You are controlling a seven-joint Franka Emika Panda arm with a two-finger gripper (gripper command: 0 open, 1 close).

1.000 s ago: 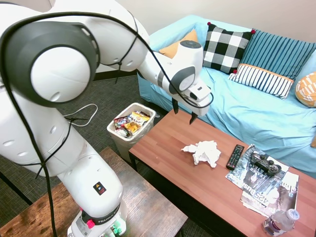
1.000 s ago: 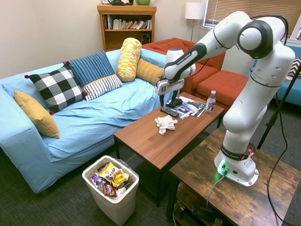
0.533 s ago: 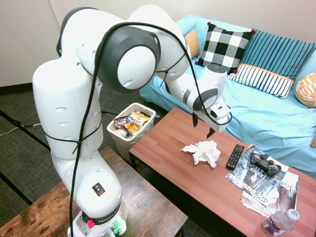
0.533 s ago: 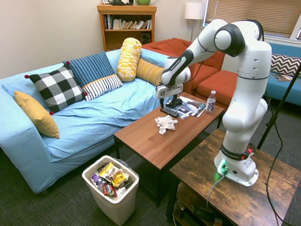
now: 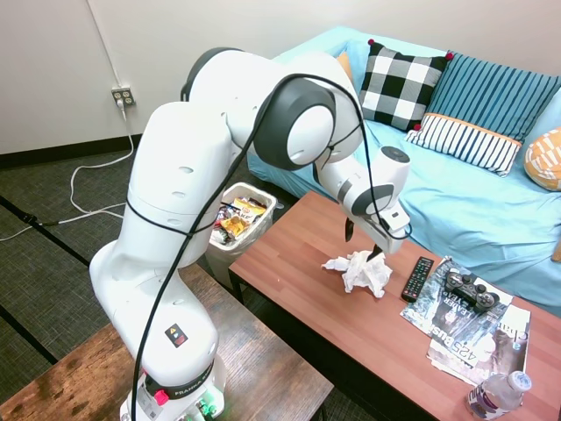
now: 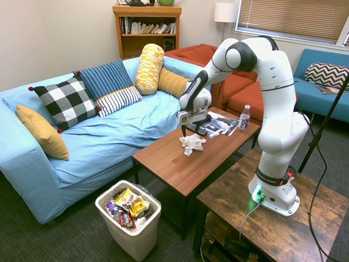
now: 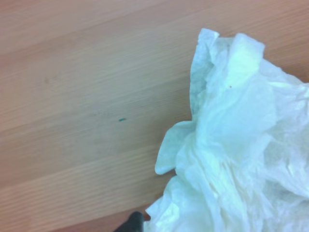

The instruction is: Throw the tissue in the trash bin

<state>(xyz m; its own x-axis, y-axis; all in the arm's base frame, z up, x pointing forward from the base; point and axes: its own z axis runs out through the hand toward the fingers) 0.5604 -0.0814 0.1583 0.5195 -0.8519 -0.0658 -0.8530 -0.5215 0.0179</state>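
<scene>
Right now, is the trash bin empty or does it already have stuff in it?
Already filled: the trash bin beside the coffee table holds colourful snack wrappers up to about its rim. The tissue is not in it.

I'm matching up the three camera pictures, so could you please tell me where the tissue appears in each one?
First exterior view: the tissue lies centre-right, on the coffee table.
Second exterior view: tissue at centre, on the same table.
Wrist view: tissue fills the right side.
Shared landmark: the reddish wood tabletop beneath it.

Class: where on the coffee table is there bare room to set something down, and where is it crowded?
The coffee table is bare from the tissue to the end beside the trash bin. The other end is crowded: remote, game controller on magazines, water bottle.
</scene>
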